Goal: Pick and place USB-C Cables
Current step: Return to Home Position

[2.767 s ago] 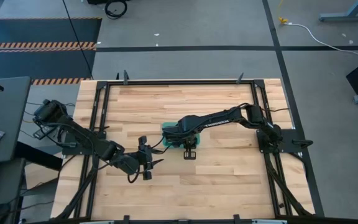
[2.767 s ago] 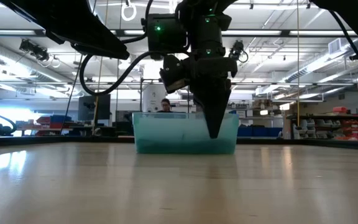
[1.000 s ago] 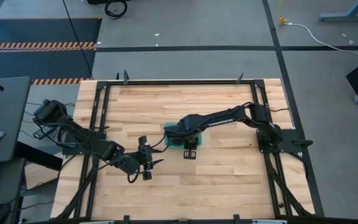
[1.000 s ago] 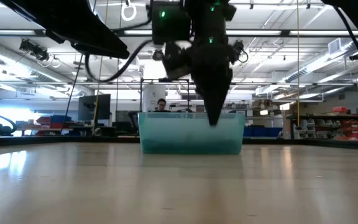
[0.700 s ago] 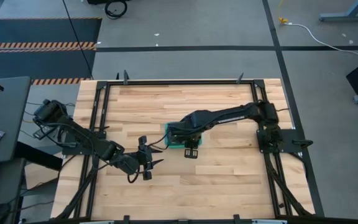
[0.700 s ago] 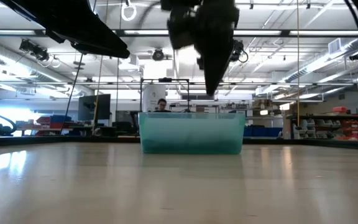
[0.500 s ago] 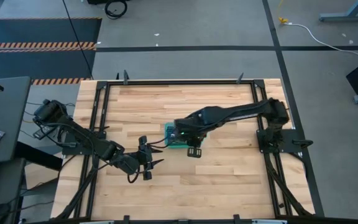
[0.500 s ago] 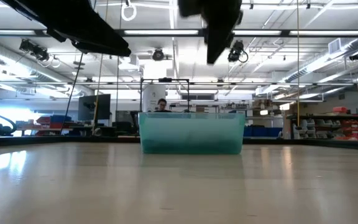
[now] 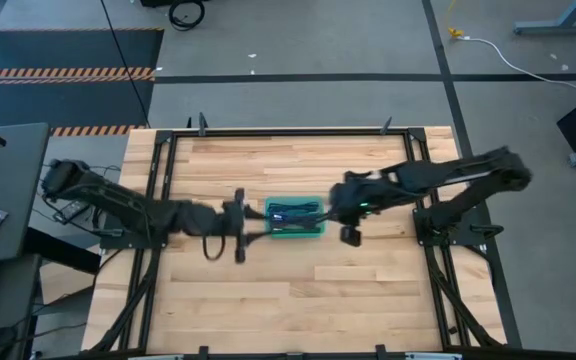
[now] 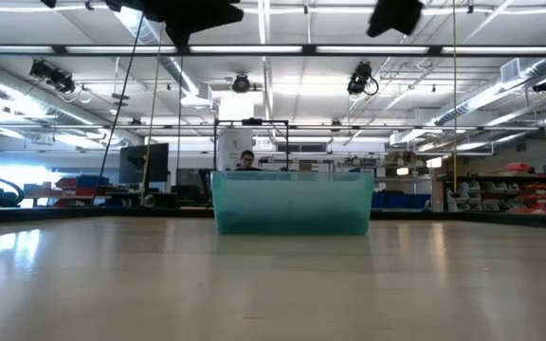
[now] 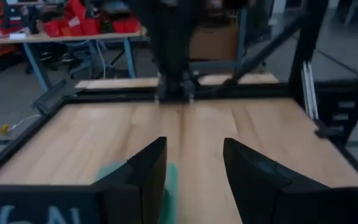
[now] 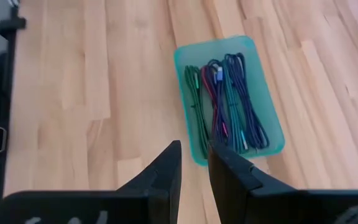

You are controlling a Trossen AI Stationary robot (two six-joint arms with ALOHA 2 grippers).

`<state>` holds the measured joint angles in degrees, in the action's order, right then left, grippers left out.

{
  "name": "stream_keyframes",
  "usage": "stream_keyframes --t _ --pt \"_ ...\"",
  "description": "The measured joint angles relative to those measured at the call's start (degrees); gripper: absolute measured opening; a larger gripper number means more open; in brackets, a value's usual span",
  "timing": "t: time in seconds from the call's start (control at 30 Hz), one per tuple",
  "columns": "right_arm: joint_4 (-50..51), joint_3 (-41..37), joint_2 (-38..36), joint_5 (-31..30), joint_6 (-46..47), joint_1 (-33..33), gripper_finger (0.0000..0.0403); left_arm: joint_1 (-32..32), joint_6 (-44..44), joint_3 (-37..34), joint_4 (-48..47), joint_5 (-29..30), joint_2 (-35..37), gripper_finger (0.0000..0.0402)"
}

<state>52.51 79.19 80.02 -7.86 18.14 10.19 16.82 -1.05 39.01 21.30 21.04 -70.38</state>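
High view shows a pale plank table [image 9: 368, 290] in a black frame, on grey floor crossed by dark tape lines. A hazard-edged mat [image 9: 58, 50] lies off at 11 o'clock and a white cord [image 9: 513, 52] at 1 o'clock. Dead centre sits the teal tray [image 9: 295, 218]. The USB-C cables [image 12: 225, 99] lie lengthwise inside it, green, maroon, teal and dark blue-purple side by side. The left gripper [image 9: 236, 230] hangs at the tray's 9 o'clock, fingers spread apart and empty. The right gripper [image 9: 349, 232] is at its 3 o'clock, only a narrow slit between its fingers, pinching nothing. Low view shows long ceiling lights, shelving, and a person [image 10: 250, 160] beyond the tray.
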Motion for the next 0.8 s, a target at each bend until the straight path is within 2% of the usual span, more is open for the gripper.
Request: stream_keyframes --t 0.1,0.23,0.33,0.5,0.7,0.8 --pt "-5.1 -9.2 -8.2 0.0 1.5 0.4 0.0084 -4.4 0.3 0.0 -4.7 -3.9 4.9 0.0166" --pt "-11.9 -20.1 -20.6 -0.4 2.8 0.8 0.0083 -7.6 0.9 -1.3 -11.1 -4.5 12.7 0.0166" --pt "-17.5 -27.9 -30.5 -2.2 2.9 1.3 0.0083 -8.6 1.6 -6.4 -7.2 -4.7 19.6 0.0166" --pt "-27.5 -39.0 -45.0 -3.2 2.9 1.5 0.0083 -9.8 0.3 -18.6 5.0 -6.3 29.3 0.0166" --pt "-31.6 -47.8 -53.0 -3.2 2.2 1.5 0.0083 -10.7 -3.4 -29.6 9.4 -6.3 37.7 0.0166" --pt "-36.0 -51.7 -55.3 -2.5 0.6 1.5 0.0083 -10.7 -4.3 -34.2 15.1 -6.3 40.9 0.0166"
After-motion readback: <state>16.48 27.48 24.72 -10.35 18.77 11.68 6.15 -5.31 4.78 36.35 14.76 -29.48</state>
